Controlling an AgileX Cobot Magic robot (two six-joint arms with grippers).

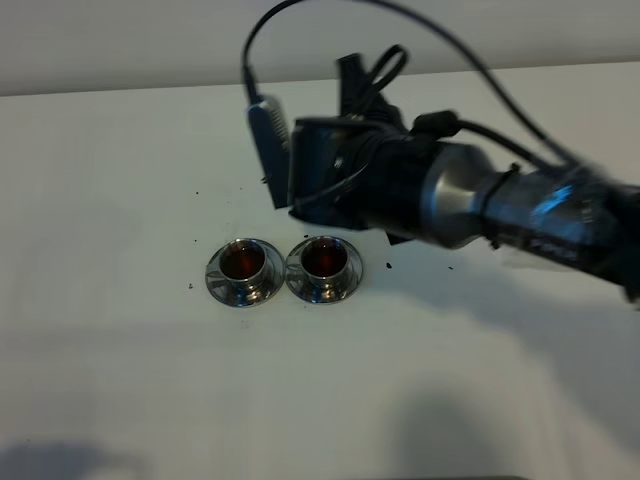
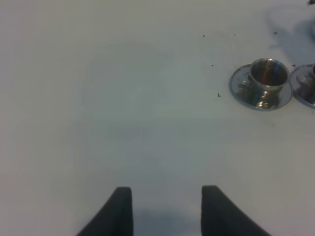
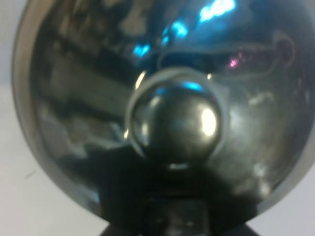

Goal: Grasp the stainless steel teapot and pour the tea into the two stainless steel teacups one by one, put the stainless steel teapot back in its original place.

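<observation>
Right wrist: teapot (image 3: 162, 98) hides claw.

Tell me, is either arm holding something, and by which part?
The right tool holds the teapot; the exact grip spot is hidden. The left tool is open and empty.

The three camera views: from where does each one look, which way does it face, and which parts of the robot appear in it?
Exterior high: mounted above, looking down on the white table; two small shiny steel teacups hold dark reddish-brown tea; the right arm crosses.
Left wrist: faces the table; the left gripper stands open.
Right wrist: right against the shiny stainless steel teapot, its lid knob central; gripper parts indistinct.
Shared: exterior and left wrist both show the cups on round steel saucers.
</observation>
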